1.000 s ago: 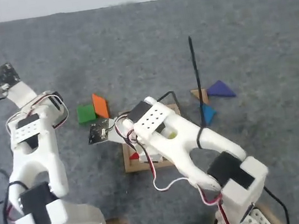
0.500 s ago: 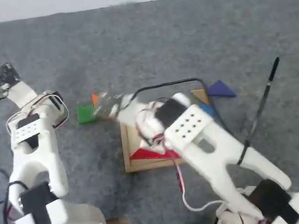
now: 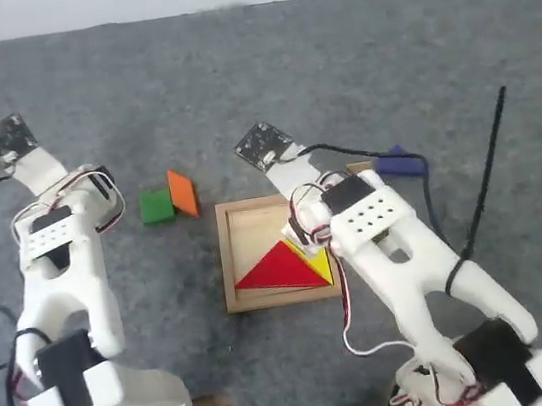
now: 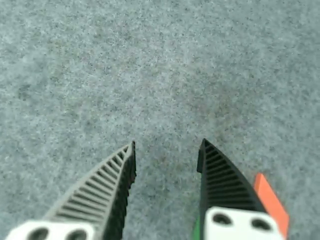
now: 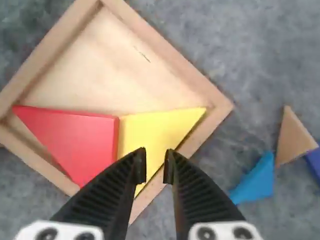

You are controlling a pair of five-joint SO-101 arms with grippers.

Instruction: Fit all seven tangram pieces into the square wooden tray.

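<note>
The square wooden tray (image 3: 227, 260) lies mid-table with a red triangle (image 3: 278, 268) and a yellow triangle (image 3: 318, 261) flat in its near part. My right gripper (image 5: 154, 157) hovers over the yellow triangle (image 5: 160, 127), open by a narrow gap and holding nothing. A green square (image 3: 156, 205) and an orange parallelogram (image 3: 183, 191) lie left of the tray. Right of the tray are a blue triangle (image 5: 255, 180), a tan triangle (image 5: 292, 137) and a purple piece (image 3: 401, 159). My left gripper (image 4: 167, 145) stands open over bare carpet beside the orange parallelogram (image 4: 272, 202).
Grey carpet covers the table. A black cable (image 3: 489, 172) rises from the right arm (image 3: 387, 237) at the right. The left arm (image 3: 56, 253) stands along the left side. The tray's far half (image 5: 105, 65) is bare wood.
The right arm turned and shifted a little to the right, uncovering the red and yellow triangles in the tray. The left arm has not moved.
</note>
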